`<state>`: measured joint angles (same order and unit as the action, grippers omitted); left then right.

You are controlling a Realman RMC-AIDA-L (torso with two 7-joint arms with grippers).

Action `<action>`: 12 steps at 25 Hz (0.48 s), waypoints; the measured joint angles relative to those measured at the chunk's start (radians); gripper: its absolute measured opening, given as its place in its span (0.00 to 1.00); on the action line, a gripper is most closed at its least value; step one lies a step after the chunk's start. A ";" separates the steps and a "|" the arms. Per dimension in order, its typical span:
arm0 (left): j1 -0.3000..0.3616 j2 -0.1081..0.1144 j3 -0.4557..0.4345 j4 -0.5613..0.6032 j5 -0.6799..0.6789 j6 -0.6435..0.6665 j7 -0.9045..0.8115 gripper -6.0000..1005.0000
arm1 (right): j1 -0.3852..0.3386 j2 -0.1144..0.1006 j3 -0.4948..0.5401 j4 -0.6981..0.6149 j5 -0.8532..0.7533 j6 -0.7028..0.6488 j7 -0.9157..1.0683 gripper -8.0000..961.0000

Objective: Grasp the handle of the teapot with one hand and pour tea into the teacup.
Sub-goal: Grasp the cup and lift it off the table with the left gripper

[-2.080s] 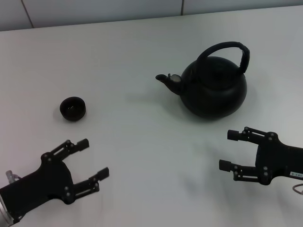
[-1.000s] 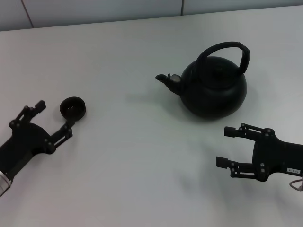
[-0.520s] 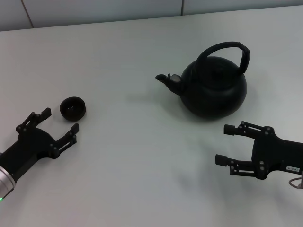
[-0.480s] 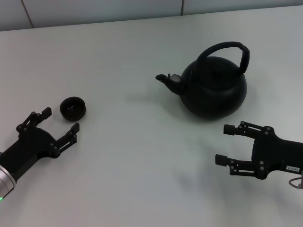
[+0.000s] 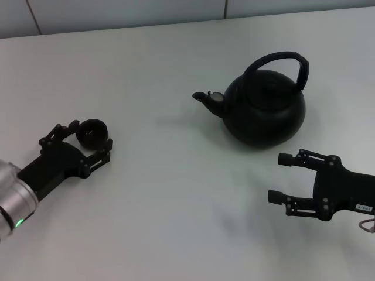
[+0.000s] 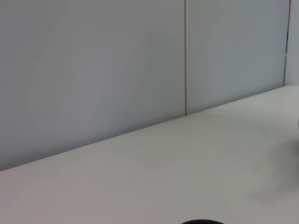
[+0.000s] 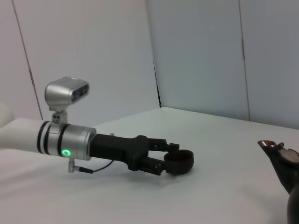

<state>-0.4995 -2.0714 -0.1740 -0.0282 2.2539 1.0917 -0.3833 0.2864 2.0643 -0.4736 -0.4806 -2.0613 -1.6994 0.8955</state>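
The left tool (image 5: pixel 89 142), a black linkage gripper on a silver forearm, sits low on the white tabletop (image 5: pixel 176 193) with its fingers spread on either side of the tiny round black handleless teacup (image 5: pixel 92 131), bracketing it; I cannot tell whether either finger actually touches the rim. From across the room, in the right wrist view, the cup (image 7: pixel 179 161) sits right at those fingertips. The risk is plain: the cup is small and light, so one finger arriving first would shove or tip it, and a squeeze slightly off centre could make it skid out sideways. The right tool (image 5: pixel 281 177) hovers open near the front of the large squat matte-black teapot (image 5: pixel 266 108), well short of the tall arched black handle (image 5: pixel 280 63), which rises above and behind it; a straight advance would pass in front of the pot. The spout points toward the cup, but the two stand well apart. Compared with half a second ago, the left tool has moved forward from just short of the cup to straddle it, while the right tool, the pot and the cup have barely shifted.
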 joint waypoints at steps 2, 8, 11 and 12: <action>-0.010 -0.001 -0.001 -0.003 0.000 -0.017 0.000 0.86 | -0.002 0.000 0.000 0.000 0.001 -0.002 0.001 0.85; -0.024 -0.001 -0.006 -0.010 -0.002 -0.034 0.000 0.86 | -0.004 0.000 0.001 -0.001 0.003 -0.003 0.002 0.85; -0.024 -0.001 -0.010 -0.010 -0.002 -0.035 -0.002 0.86 | -0.005 0.000 0.001 -0.003 0.003 -0.002 0.002 0.85; -0.024 -0.001 -0.014 -0.010 -0.002 -0.035 -0.003 0.86 | -0.005 0.000 0.001 -0.003 0.003 -0.002 0.002 0.85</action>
<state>-0.5237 -2.0725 -0.1876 -0.0383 2.2517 1.0569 -0.3867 0.2818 2.0642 -0.4724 -0.4831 -2.0579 -1.7019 0.8978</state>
